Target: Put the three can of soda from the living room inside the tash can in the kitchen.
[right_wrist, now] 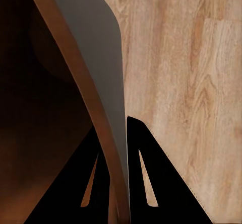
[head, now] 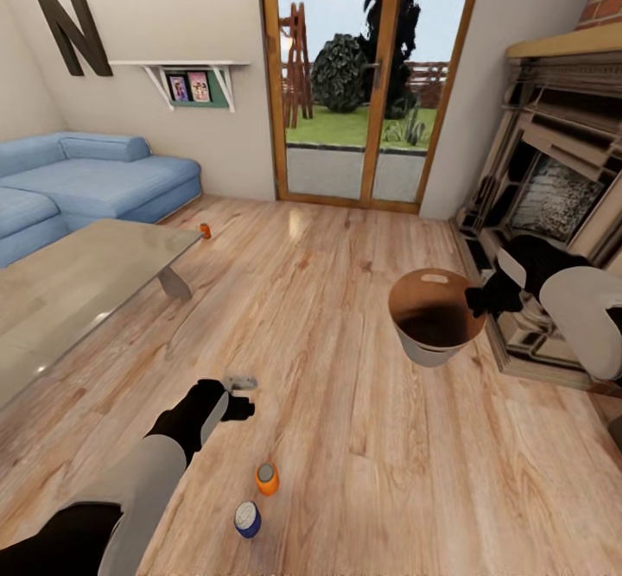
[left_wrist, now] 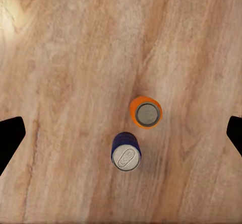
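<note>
A: Soda cans, head view, item one: orange can [head: 267, 477] and blue can [head: 247, 519], both upright on the wood floor [head: 345, 317], side by side, close in front of the robot. Third can, orange [head: 206, 231], far off on the floor by the corner of the low glass surface [head: 78, 274], near the blue sofa [head: 104, 174].

B: And the bin?

A: Trash can [head: 432, 321], held off the floor by the right gripper [head: 480, 300] at its rim. I judge it is carried here so the cans can go in on the spot, before the trip to the kitchen. Inside looks dark and bare as far as I can see.

B: Left arm?

A: Left gripper [head: 242, 395] hangs above the floor, short of the near pair.

B: Left wrist view?

A: Looks straight down. Orange can [left_wrist: 145, 112] and blue can [left_wrist: 125, 153] almost touching, both grey tops showing. Two dark fingertips [left_wrist: 10, 138] at opposite edges, so the jaws stand wide apart with nothing between them. Likely readied to drop over one can; the close neighbour could get knocked.

B: Right wrist view?

A: Bin wall [right_wrist: 96, 68] runs between the two black fingers [right_wrist: 151, 183], one inside, one outside. Jaws clamped on the rim, which explains the bin hanging level
</note>
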Tool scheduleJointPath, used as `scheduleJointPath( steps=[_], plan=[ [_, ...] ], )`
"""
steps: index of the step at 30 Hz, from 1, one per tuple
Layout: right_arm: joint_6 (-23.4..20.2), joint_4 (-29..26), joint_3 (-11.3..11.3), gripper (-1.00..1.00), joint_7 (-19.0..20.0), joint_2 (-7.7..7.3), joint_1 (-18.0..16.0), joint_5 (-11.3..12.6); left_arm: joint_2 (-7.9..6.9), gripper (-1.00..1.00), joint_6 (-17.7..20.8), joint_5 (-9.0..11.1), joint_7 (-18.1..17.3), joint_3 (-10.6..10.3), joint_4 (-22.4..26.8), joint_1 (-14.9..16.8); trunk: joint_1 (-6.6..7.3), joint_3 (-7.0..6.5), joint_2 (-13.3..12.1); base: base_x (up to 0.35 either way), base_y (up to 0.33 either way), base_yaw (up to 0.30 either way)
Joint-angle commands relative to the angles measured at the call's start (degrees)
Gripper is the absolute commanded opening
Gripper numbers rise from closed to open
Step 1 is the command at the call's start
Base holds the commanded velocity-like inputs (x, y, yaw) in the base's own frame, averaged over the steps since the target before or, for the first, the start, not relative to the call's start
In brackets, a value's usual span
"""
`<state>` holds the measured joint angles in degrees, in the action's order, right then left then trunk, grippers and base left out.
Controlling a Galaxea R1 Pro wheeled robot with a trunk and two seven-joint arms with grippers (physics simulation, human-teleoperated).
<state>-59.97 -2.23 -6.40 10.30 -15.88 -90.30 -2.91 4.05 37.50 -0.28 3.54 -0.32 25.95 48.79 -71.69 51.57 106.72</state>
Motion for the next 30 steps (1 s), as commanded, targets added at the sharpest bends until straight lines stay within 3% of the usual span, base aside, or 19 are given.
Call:
scheduleJointPath(
  steps=[1, 10, 30],
  plan=[
    [-0.03, 0.07, 0.64, -1.0, 0.23, -0.11, -0.07, 0.74, 0.05, 1.0, 0.09, 0.02, -0.08, -0.01, -0.29, 0.02, -0.22, 0.26, 0.42, 0.0, 0.0, 0.0],
    [-0.03, 0.52, 0.6, -1.0, 0.16, -2.01, -0.05, 0.72, 1.19, 1.0, 0.44, 0.09, -0.57, 0.02, -1.57, 0.07, -2.19, 2.67, 4.03, 0.0, 0.0, 0.0],
    [-0.03, 0.69, 0.53, -1.0, 0.09, -2.13, -0.05, 0.63, 1.34, 1.0, 0.47, 0.19, -0.69, 0.03, -1.61, 0.08, -6.58, 7.67, 12.06, 0.0, 0.0, 0.0]
  ],
)
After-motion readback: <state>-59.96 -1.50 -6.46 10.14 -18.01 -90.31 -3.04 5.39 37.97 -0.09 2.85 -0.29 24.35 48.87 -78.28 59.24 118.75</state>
